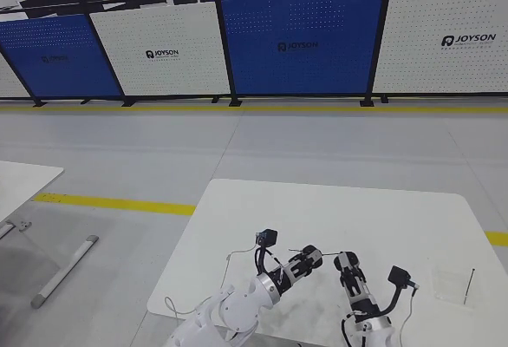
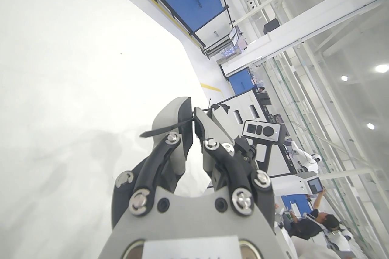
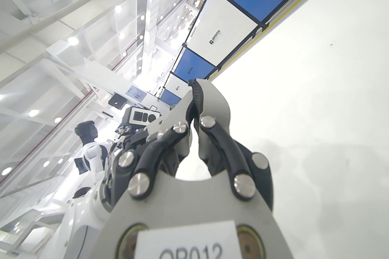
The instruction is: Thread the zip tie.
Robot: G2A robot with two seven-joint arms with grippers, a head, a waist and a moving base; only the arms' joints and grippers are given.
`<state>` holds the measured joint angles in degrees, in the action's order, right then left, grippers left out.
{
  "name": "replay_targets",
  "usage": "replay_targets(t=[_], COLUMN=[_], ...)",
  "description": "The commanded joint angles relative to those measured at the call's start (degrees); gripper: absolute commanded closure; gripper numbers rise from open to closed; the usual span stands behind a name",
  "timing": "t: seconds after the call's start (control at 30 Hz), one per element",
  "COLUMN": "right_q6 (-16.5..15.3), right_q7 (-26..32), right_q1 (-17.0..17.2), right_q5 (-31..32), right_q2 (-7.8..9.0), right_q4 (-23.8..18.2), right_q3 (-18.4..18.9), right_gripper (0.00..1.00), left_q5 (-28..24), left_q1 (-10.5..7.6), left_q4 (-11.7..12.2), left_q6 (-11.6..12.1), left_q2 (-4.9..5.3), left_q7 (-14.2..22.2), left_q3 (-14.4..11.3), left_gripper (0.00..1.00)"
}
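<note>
The left end effector is clenched on the zip tie, whose tail juts out past one finger. The right end effector is pinched shut, seemingly on the tie's other end, and both hang just above the counter. The tie is likely light, springy and slick, so grip close to each end, flat faces against the pads.

Here's the zip tie: a slim, flat black strap, pinched crosswise in the closed tips of the left gripper, with a short free tail poking out on one side. It's held up off the white table, unlooped. On the other side it runs as a thin dark line across the small gap to the right gripper, whose tips are pressed together on that end.
</note>
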<state>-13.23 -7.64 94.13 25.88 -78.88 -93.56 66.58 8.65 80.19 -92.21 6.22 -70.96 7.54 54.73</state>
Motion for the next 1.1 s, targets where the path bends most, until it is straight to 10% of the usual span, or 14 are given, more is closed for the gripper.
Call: replay_targets(t=[0.0,0.47,0.77,0.9,1.07], right_q6=[0.4,1.2,1.5,1.8,1.9], right_q7=[0.1,-0.4,-0.5,-0.4,-0.3], right_q1=[-0.1,-0.3,-0.2,-0.2,-0.3], right_q5=[-0.1,-0.2,-0.4,-0.3,-0.4], right_q2=[-0.02,-0.13,-0.17,-0.2,-0.23], right_q4=[0.1,0.2,-0.2,-0.3,-0.3], right_q3=[0.0,0.0,0.0,0.0,0.0], right_gripper=[1.0,1.0,1.0,1.0,1.0], left_q5=[0.1,-0.8,-1.0,-0.9,-0.6], left_q1=[0.02,0.27,0.44,0.64,0.82], left_q4=[0.1,0.0,-0.2,-0.4,-0.6], left_q6=[-0.1,0.3,0.6,0.9,1.0], left_q2=[-0.01,0.07,0.13,0.2,0.26], left_q7=[-0.3,-0.9,-0.6,-0.4,-0.3], left_q3=[0.1,1.4,1.9,2.1,2.3], left_gripper=[0.69,1.0,0.96,0.77,0.86])
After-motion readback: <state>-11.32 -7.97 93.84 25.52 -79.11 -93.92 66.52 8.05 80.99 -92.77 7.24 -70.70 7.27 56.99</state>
